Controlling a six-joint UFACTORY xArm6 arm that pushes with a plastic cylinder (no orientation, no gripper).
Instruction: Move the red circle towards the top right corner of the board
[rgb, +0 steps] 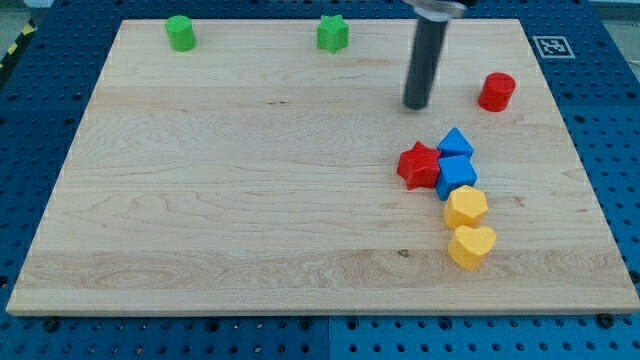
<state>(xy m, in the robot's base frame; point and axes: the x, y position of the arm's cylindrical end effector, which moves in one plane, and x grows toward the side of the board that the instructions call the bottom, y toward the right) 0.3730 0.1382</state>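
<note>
— Where is the rod standing?

— It comes down from the view's top edge, nearly upright, and my tip (416, 106) rests on the wooden board (250, 220) in the upper right part. It has nothing to open or close and holds nothing — it is a bare dark rod, touching no block.

— And the red circle?

— The red circle (496, 91) sits to the view's right of my tip, near it but clearly apart, at about the same height. It is a short red cylinder, upright, standing alone near the board's right edge, below the top right corner.

— What else is close?

— Below my tip lies a cluster: a red star (418, 165) touching two blue blocks — a blue triangle (455, 142) above a blue cube-like block (456, 175). Under these a yellow hexagon (466, 207) and a yellow heart (471, 245) run downwards. Far off along the top edge stand a green cylinder (181, 32) and a green star (333, 33).
</note>
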